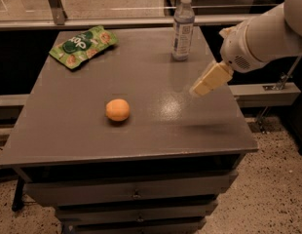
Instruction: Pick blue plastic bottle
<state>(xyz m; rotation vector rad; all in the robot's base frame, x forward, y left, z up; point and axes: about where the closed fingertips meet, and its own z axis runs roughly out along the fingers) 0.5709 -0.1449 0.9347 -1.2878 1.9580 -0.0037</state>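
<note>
blue plastic bottle [183, 27], beyond gripper [198, 87], apart

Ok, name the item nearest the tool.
Slim upright bluish plastic bottle with white cap; the tool hovers beside it, farther from the round orange fruit and green snack bag.

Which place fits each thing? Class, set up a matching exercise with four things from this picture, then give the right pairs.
Things:
1. bottle
2. orange
3. snack bag
4. gripper

Places:
A. lying at the far left corner of the table
B. over the table's right side, apart from the bottle
C. standing upright near the far edge
D. alone near the middle, left of centre

Pairs: 1-C, 2-D, 3-A, 4-B
</note>
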